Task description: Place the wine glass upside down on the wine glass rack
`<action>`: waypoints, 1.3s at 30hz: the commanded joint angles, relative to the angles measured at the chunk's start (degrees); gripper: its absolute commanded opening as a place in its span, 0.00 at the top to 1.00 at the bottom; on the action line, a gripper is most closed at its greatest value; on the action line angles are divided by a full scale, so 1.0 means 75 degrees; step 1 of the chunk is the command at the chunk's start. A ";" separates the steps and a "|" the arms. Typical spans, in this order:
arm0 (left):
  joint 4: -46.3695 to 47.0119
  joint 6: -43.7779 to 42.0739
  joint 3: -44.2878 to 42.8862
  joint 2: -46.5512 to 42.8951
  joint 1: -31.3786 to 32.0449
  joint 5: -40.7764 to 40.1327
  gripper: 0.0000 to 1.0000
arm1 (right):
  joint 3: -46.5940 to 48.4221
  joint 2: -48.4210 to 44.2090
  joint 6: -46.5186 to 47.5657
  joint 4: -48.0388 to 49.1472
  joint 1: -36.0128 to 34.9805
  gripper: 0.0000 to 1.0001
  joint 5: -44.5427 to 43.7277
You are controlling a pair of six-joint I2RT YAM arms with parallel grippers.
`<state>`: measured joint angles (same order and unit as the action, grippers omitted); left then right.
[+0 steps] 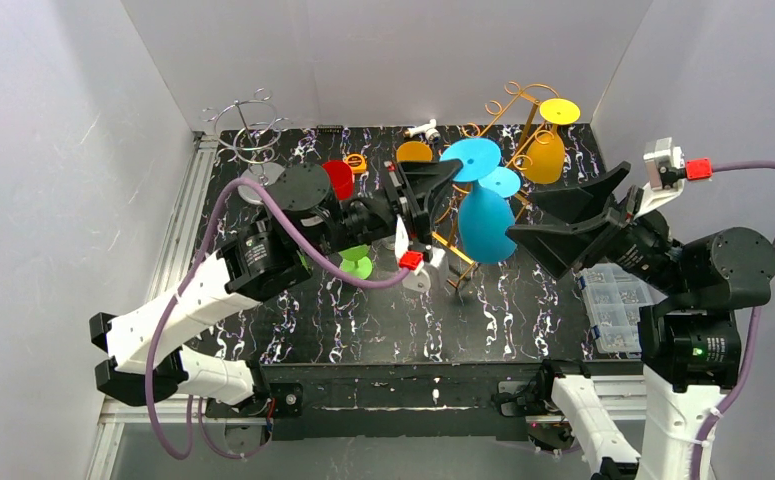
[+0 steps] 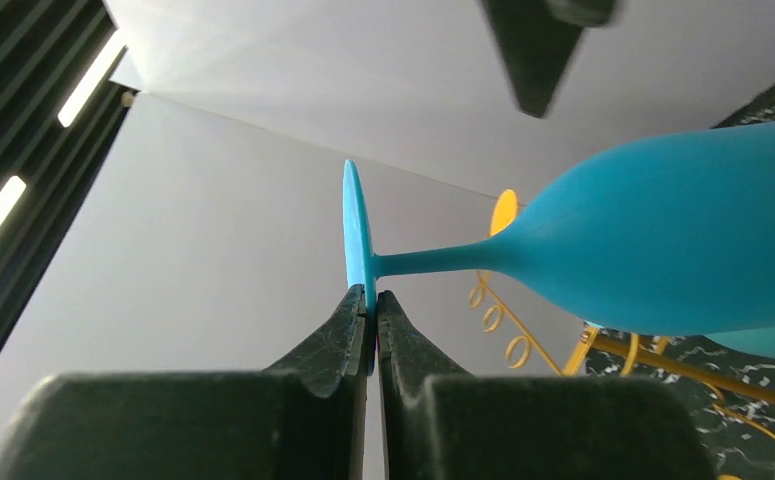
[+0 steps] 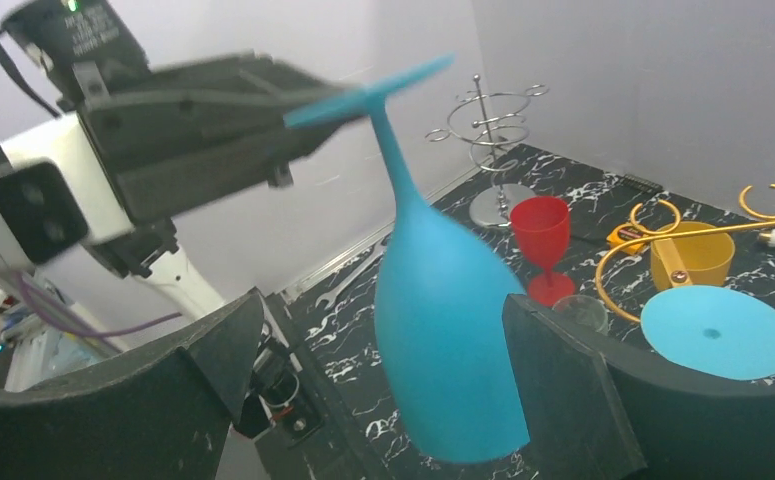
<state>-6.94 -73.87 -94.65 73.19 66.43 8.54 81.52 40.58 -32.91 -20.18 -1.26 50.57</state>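
Note:
The blue wine glass [image 1: 485, 225] hangs upside down over the middle of the table, bowl down. My left gripper [image 1: 451, 172] is shut on the rim of its flat foot [image 2: 356, 235], and the stem runs off to the bowl [image 2: 663, 230]. My right gripper [image 1: 563, 215] is open, and in its wrist view the bowl [image 3: 448, 340] hangs between the two fingers. The gold wire rack [image 1: 519, 100] stands just behind the glass. A second blue foot [image 3: 718, 330] and a yellow glass [image 1: 546, 155] hang on that rack.
A silver wire rack [image 1: 253, 130] stands at the back left. A red glass [image 1: 340, 178] and a green glass [image 1: 356, 262] sit under my left arm. A clear box of small parts [image 1: 613, 300] lies at the right edge. A wrench [image 3: 348, 280] lies on the marbled black mat.

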 commanded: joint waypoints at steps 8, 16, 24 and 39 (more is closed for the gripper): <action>0.0034 0.0440 -0.1288 0.0481 -0.0055 0.0832 1.00 | -0.0640 0.0050 -0.0825 0.1495 -0.0038 0.02 0.0996; 0.0019 0.0566 -0.2051 0.1226 -0.0025 0.1341 1.00 | -0.1336 0.0001 -0.0618 0.1684 -0.0179 0.02 0.1164; 0.0192 0.0421 -0.2967 0.1989 -0.0022 0.1300 1.00 | -0.1728 -0.0062 -0.0499 0.1742 -0.0283 0.02 0.1237; 0.0753 0.0784 -0.2328 0.1650 -0.0092 0.0961 0.19 | -0.0547 0.0228 0.1694 -0.1253 -0.0395 0.40 -0.1071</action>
<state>-6.22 -70.76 -113.47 89.32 66.08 18.04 71.94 41.04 -26.94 -21.37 -4.03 52.29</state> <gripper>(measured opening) 0.562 0.789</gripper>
